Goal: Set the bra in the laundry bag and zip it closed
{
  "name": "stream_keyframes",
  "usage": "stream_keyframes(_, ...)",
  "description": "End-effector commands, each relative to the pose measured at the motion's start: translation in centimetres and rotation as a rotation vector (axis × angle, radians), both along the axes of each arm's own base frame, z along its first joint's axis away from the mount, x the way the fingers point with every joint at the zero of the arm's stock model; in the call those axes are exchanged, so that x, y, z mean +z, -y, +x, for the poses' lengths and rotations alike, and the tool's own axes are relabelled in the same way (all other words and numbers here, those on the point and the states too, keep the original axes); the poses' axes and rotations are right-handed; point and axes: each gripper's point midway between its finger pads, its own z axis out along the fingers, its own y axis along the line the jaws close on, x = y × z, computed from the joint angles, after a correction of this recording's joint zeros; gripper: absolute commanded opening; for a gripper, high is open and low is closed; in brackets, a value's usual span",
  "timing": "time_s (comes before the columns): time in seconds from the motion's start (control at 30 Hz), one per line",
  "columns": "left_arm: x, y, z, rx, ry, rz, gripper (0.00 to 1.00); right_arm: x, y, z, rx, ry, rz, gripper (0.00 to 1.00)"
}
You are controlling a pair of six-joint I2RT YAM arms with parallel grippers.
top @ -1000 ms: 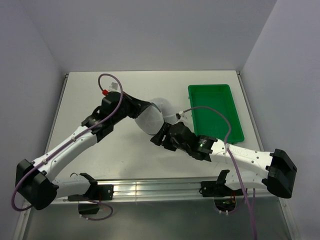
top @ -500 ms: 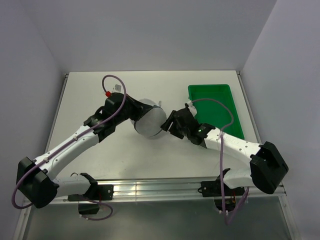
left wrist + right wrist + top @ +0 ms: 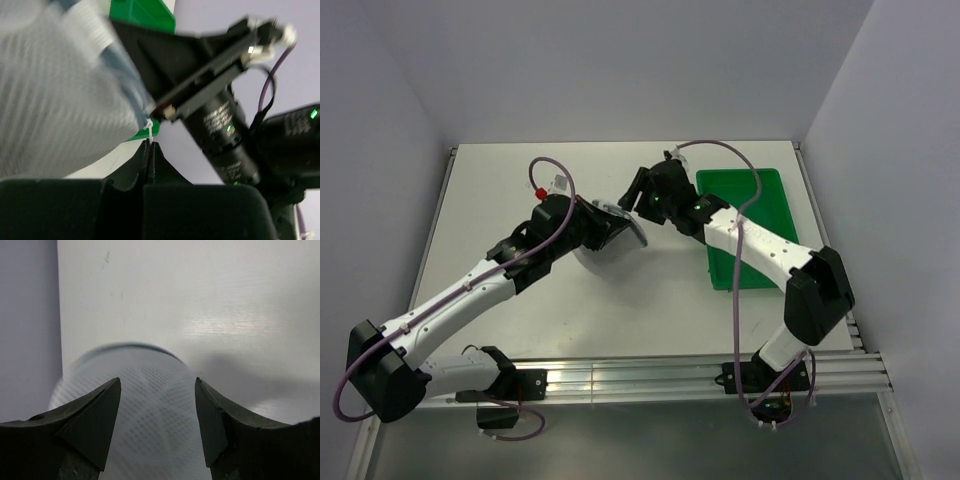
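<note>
The laundry bag (image 3: 620,243) is a pale mesh pouch with a dark zipper edge, at the table's middle. My left gripper (image 3: 613,226) is shut on a thin white pull tab (image 3: 148,131) at the bag's edge (image 3: 60,100); the closed fingertips (image 3: 150,146) pinch it. My right gripper (image 3: 632,192) hovers open just beyond the bag, on its far side. In the right wrist view its gripper (image 3: 157,382) straddles the mesh (image 3: 150,415) without touching it. The bra shows in no view.
A green plastic tray (image 3: 770,198) lies at the right of the table, and the right forearm crosses over it. A corner of the tray (image 3: 145,15) shows behind the bag in the left wrist view. Walls close the table's left, back and right.
The right arm swung from the bag's near side round to its far side, gripper still open. The left gripper kept its hold and drew the bag slightly toward the table's near edge.
</note>
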Motion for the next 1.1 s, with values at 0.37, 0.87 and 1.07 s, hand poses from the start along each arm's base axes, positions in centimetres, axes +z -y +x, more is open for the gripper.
stream_keyframes(0.37,-6.1,-0.5,-2.3,-0.075,-0.018,0.025,0.0,0.0,-1.2,-0.3,0.074,-0.013,-0.012,0.67)
stream_keyframes(0.87,-7.4,-1.7,-5.1,-0.095,0.083,0.05,0.0,4.5,2.4,-3.8,0.043,0.02,-0.009,0.67)
stream_keyframes(1.07,-4.6,-0.7,-5.1,-0.118,0.158,0.074,0.0,5.8,2.8,-7.5,0.097,-0.042,0.073,0.66)
